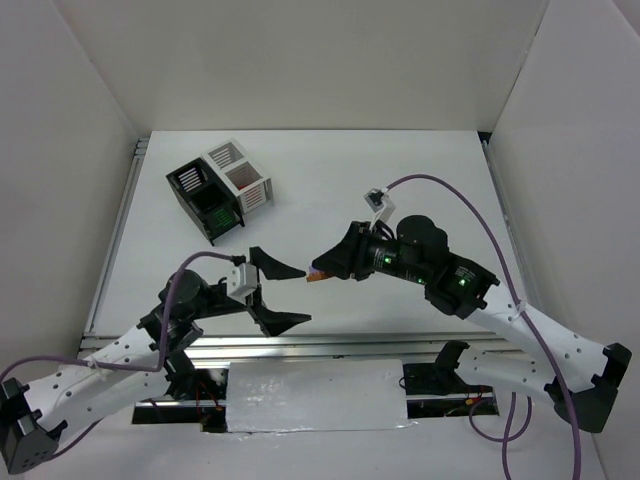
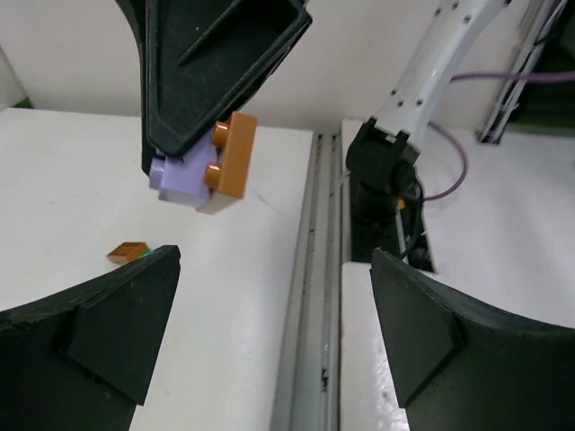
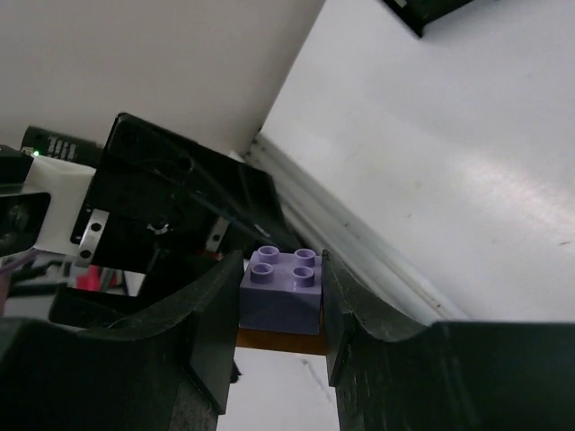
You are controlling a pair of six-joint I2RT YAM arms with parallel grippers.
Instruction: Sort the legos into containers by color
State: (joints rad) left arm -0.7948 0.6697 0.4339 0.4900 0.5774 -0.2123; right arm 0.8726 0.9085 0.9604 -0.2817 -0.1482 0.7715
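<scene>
Purple lego [image 3: 283, 289] stuck to an orange lego [image 2: 232, 154] hangs over the surface's [image 1: 400, 180] near-middle, pinched by the right pincer [image 1: 322, 270], while the left pincer [image 1: 298, 295] gapes beside it, so splitting them, left closing on the orange half, probably comes next, then the containers [image 1: 190, 182] toward the far-left corner.

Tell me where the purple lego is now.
Purple lego: clamped in the right claw with an orange brick, mid-table in the top view, beside the open left claw.
</scene>
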